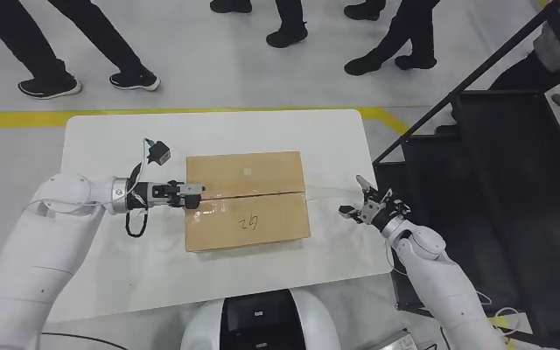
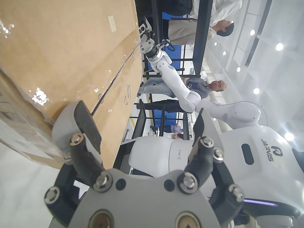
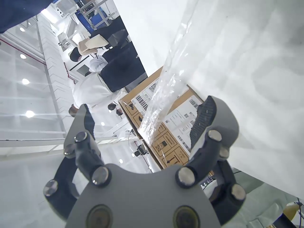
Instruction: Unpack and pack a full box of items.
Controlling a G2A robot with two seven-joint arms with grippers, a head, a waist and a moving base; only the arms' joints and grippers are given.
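My left gripper (image 1: 196, 190) sits at the left end of the box (image 1: 247, 199), right at the taped seam. Its jaws are spread wide and hold nothing, and one finger (image 2: 85, 122) rests against the box's top edge. The box is closed. My right gripper (image 1: 352, 196) hangs off the box's right end, well apart, gaping and empty. A strip of clear tape (image 3: 166, 81) runs from that end towards it.

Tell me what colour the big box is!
The closed cardboard box is light brown, clearest in the top view.
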